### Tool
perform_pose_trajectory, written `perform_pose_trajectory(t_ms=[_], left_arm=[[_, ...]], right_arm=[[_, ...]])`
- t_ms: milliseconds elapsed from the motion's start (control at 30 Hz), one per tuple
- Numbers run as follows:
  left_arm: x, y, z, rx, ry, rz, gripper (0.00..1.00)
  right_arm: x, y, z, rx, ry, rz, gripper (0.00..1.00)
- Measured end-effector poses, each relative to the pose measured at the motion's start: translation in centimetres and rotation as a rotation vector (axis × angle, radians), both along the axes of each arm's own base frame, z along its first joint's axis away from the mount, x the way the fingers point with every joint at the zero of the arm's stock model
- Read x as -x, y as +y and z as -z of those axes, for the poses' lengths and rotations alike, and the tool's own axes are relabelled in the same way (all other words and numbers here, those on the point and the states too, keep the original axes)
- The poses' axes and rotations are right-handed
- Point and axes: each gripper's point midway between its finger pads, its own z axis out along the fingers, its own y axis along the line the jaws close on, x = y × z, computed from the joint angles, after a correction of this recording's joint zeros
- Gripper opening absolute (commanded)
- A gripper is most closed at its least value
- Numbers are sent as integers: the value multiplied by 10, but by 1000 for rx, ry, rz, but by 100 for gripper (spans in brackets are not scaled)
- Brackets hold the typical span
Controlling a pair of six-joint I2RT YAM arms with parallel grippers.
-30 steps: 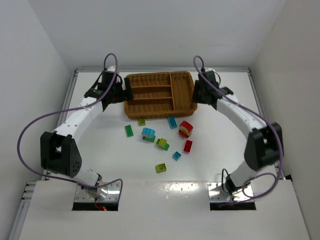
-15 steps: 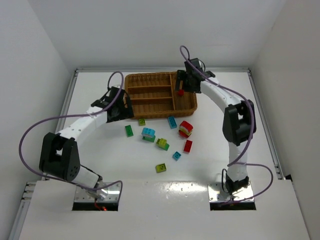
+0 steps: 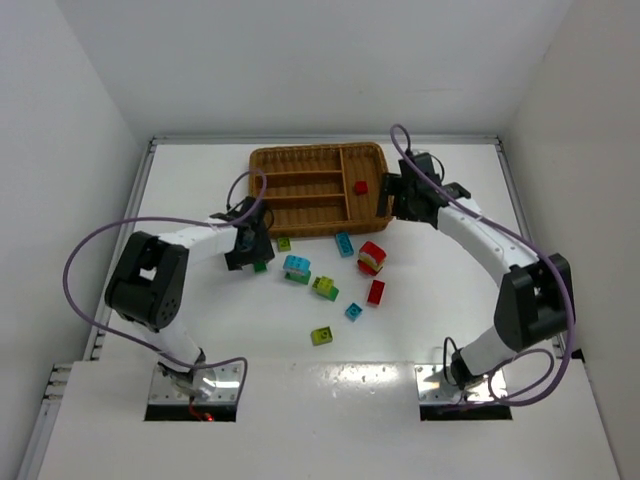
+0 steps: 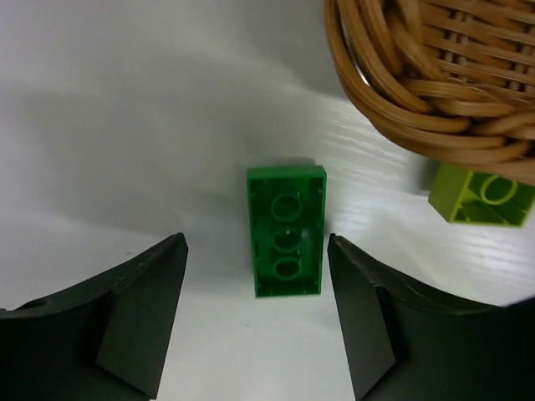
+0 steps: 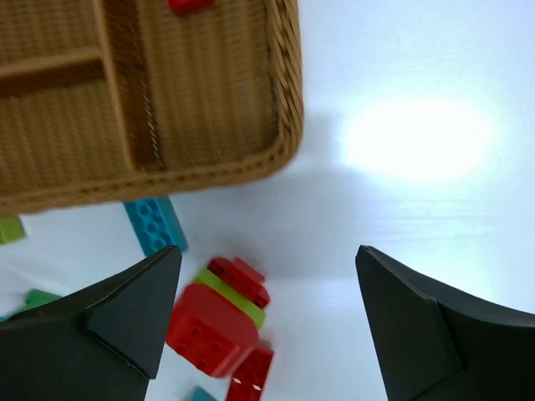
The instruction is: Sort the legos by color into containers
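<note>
The white tabletop (image 3: 440, 300) is carrying a wicker tray (image 3: 320, 150) toward twelve o'clock. Loose bricks are lying at the tray's six o'clock: a green brick (image 4: 285, 243), a cyan brick (image 3: 344, 244), a red clump (image 3: 372, 258), and farthest out, a yellow-green brick (image 3: 321, 336).

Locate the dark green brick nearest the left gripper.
In the left wrist view, the dark green brick lies on the table under the open left gripper, close to the wicker tray.

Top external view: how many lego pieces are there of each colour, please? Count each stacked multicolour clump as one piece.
Red bricks: 2 (one inside the tray)
Cyan bricks: 2
Green bricks: 1
Yellow-green bricks: 2
Multicolour clumps: 3
Total: 10
</note>
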Motion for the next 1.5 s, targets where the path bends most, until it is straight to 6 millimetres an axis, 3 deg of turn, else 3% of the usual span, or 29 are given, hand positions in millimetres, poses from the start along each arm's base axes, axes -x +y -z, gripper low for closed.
perform_pose_trajectory(t_ms=[67, 133, 167, 267, 400, 533, 767, 833, 967, 1033, 1100, 1200, 1300, 1400, 1500], left_arm=[[0, -1, 12, -8, 12, 0, 74], [-3, -6, 11, -6, -5, 5, 69], [-4, -6, 11, -10, -10, 6, 64], [-8, -5, 12, -24, -21, -2, 34], [-14, -8, 8, -19, -32, -8, 18], [-21, -5, -11, -55, -26, -2, 18], [-67, -10, -87, -62, -145, 40, 18], [-87, -12, -111, -40, -189, 39, 18], [-154, -22, -151, 29, -324, 27, 12], [-177, -30, -155, 67, -352, 37, 12], [-184, -34, -147, 87, -342, 45, 12], [-172, -35, -122, 93, -269, 60, 12], [-165, -35, -111, 97, -231, 66, 12], [-174, -41, -112, 119, -235, 77, 12], [-202, -53, -124, 149, -291, 90, 12]], right_arm=[[10, -4, 10, 11, 25, 0, 86], [20, -7, 19, 20, 50, 1, 86], [24, -9, 23, 25, 60, 1, 86], [31, -12, 26, 34, 76, 4, 86], [32, -15, 22, 40, 66, 11, 86], [37, -14, 17, 28, 64, 6, 86], [84, -12, 21, -15, 92, -20, 86], [88, -11, 19, -22, 92, -18, 86], [92, -12, 14, -27, 90, -11, 86], [95, -13, 12, -28, 91, -6, 86], [97, -15, 11, -28, 91, 4, 86], [99, -17, 8, -30, 87, 17, 86], [100, -19, 7, -26, 87, 26, 86], [101, -19, 9, -23, 93, 30, 86], [101, -20, 11, -18, 102, 32, 86]])
